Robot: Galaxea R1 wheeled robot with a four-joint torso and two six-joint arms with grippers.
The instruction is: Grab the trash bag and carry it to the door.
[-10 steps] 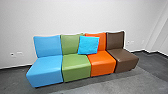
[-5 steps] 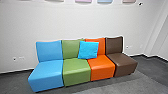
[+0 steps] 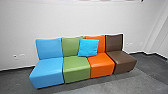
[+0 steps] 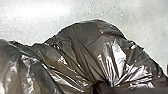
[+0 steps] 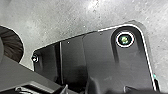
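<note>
Half done, at a guess. Seems to be past the pickup and into the carry, with arrival at the door left to do.

Trash bag (image 4: 82, 50): big and close by the left wrist, dark and shiny, with speckled grey floor (image 4: 145, 12) beyond. Can't say for sure about clearance underneath. Sharp pleats (image 4: 112, 67) drawn in tight toward a dark spot, probably the left gripper (image 4: 101, 87). So likely hanging from there, but going only by the folds. Can't tell how far open, can't confirm the hold either. Can't pin a clock bearing on the bag.

Right gripper: no clear read among the robot's own dark parts. Can't tell open from closed, or loaded from free. Also a dark pleated edge (image 5: 11, 45) near that wrist, maybe more of the same bag.

Out at twelve o'clock: four padded seats (image 3: 76, 67) in a row, in front of a pale wall (image 3: 62, 20). Blue at eleven, brown at one, green and orange around twelve, plus a bright blue cushion (image 3: 88, 47) leaning across the middle backs. Looks like some driving left, to judge by seats and wall dead ahead. Can't put a bearing on the door, so can't guess at the length of the haul.
</note>
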